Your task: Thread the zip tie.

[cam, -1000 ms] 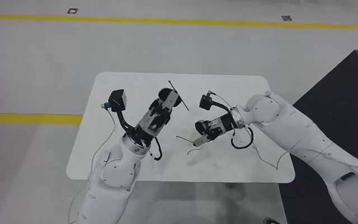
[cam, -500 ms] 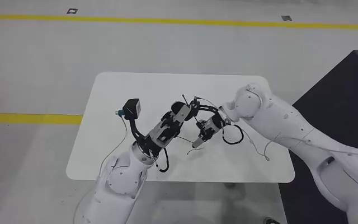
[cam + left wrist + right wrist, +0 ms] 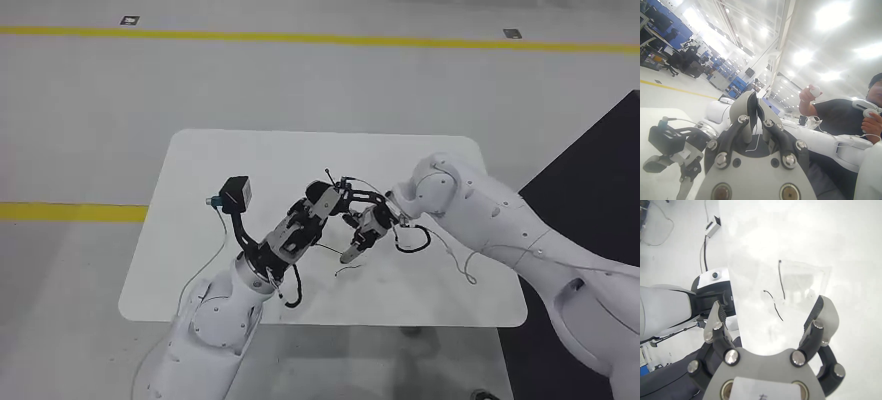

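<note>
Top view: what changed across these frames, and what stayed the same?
The left hand, shut on a thin black zip tie, edged toward the right arm, which came in close beside it. The right arm's elbow drew inward. Unchanged: the open right hand stays over two loose black zip ties lying on the white table.

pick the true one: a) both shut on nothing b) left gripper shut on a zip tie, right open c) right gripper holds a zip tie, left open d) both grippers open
b: the left gripper is closed on a thin black zip tie, while the right gripper stands spread wide with nothing held.
</note>
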